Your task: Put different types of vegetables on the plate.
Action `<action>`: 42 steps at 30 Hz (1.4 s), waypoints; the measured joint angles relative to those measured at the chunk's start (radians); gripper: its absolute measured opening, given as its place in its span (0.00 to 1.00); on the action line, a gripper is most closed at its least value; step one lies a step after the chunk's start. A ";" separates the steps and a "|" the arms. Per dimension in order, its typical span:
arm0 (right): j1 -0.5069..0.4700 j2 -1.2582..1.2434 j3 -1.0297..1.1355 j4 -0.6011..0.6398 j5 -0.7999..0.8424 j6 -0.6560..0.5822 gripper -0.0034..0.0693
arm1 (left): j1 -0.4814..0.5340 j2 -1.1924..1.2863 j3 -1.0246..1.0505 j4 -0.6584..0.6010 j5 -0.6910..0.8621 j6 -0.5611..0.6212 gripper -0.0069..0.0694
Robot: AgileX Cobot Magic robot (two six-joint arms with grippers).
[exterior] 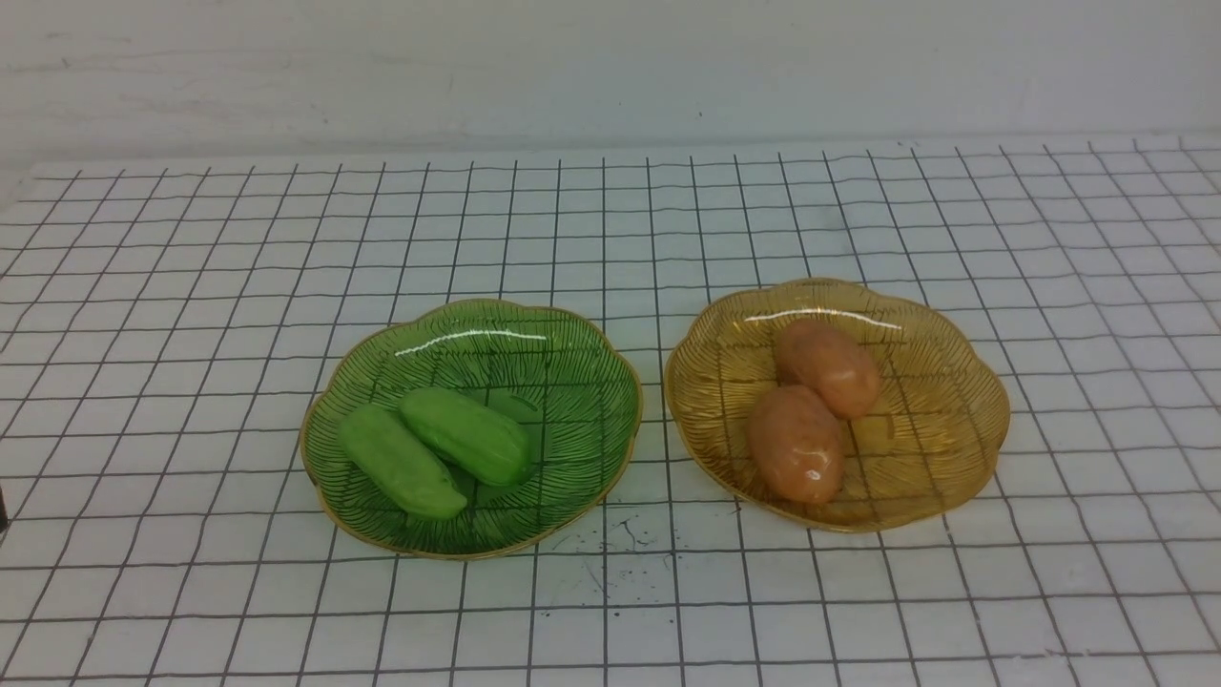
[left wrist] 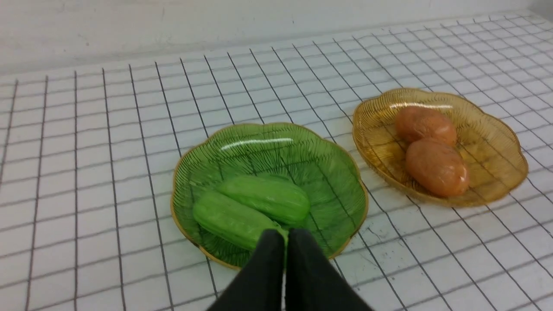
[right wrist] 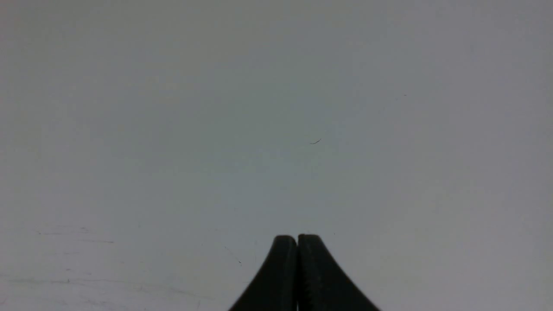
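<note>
Cucumbers [exterior: 434,448] fill the green plate [exterior: 572,353]; potatoes [exterior: 811,410] fill the amber plate [exterior: 954,382] beside it. Both grippers [left wrist: 285,235] [right wrist: 297,239] are closed, empty.

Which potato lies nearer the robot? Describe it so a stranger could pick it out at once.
On the gridded table stand two plates; take the amber plate on the robot's right, not the green plate. In it two orange-brown potatoes lie touching. The wanted potato is the nearer one, closer to the plate's front rim, with the far potato behind it.
</note>
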 joint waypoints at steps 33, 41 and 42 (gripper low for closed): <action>0.000 0.000 0.001 -0.001 0.005 0.003 0.03 | 0.267 -0.370 0.739 0.014 -0.377 0.068 0.08; 0.000 0.000 0.001 -0.001 0.006 0.003 0.03 | 0.267 -0.370 0.739 0.014 -0.377 0.068 0.08; 0.000 0.000 0.001 -0.001 0.006 0.003 0.03 | 0.267 -0.370 0.739 0.014 -0.377 0.068 0.08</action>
